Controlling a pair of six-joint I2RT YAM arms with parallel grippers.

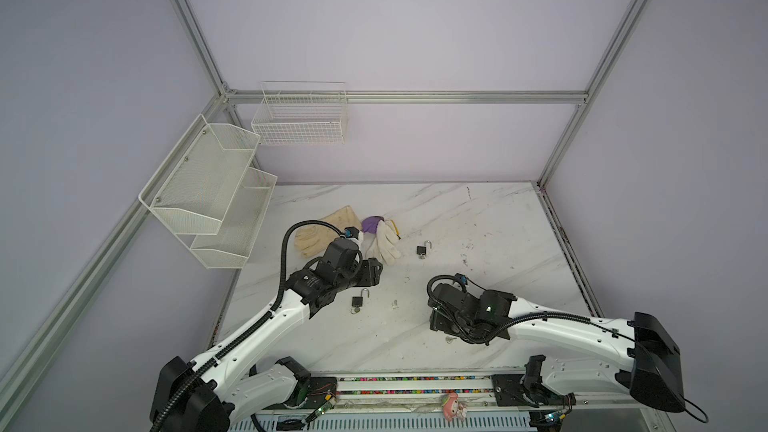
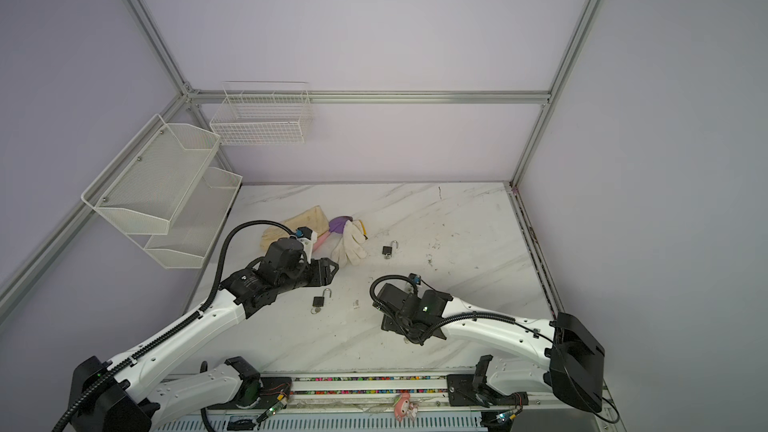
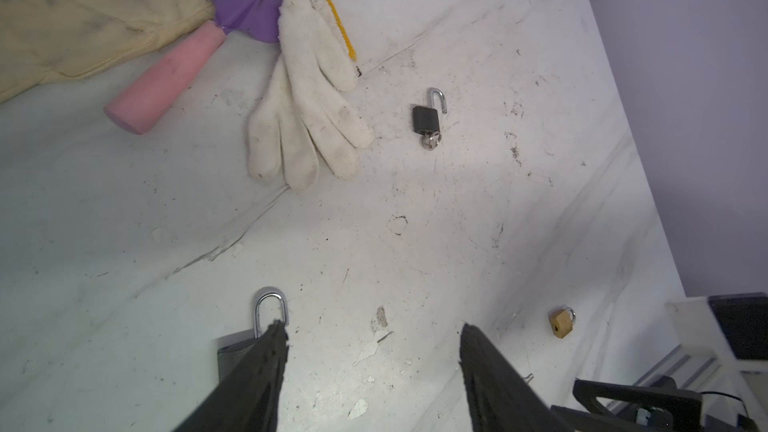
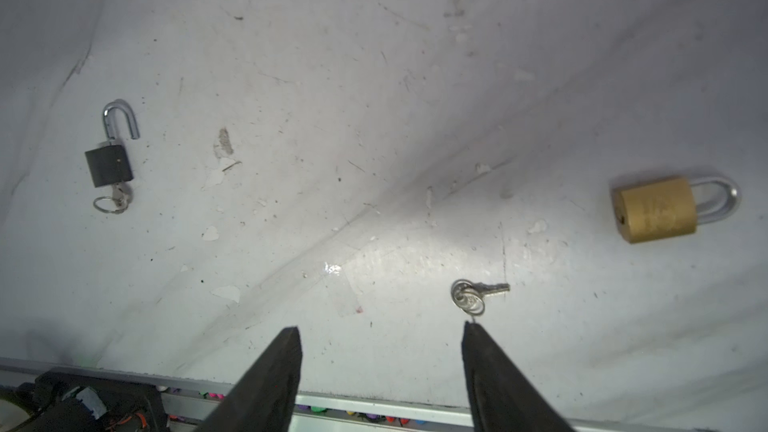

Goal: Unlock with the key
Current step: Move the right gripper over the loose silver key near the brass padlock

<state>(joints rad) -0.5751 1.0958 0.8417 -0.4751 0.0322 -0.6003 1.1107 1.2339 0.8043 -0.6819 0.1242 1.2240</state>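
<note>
The brass padlock lies shut on the worktop, so that 1 is left to do. Its loose key lies near it, just ahead of my right hand, which is open and empty. Well apart from the brass padlock, black padlock 1 and black padlock 2 have sprung shackles with keys inserted, so I judge both done. My left hand is open, holding nothing.

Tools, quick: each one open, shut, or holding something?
Left tool: open, holding nothing.
Right tool: open, holding nothing; the key lies loose by one fingertip.
</note>
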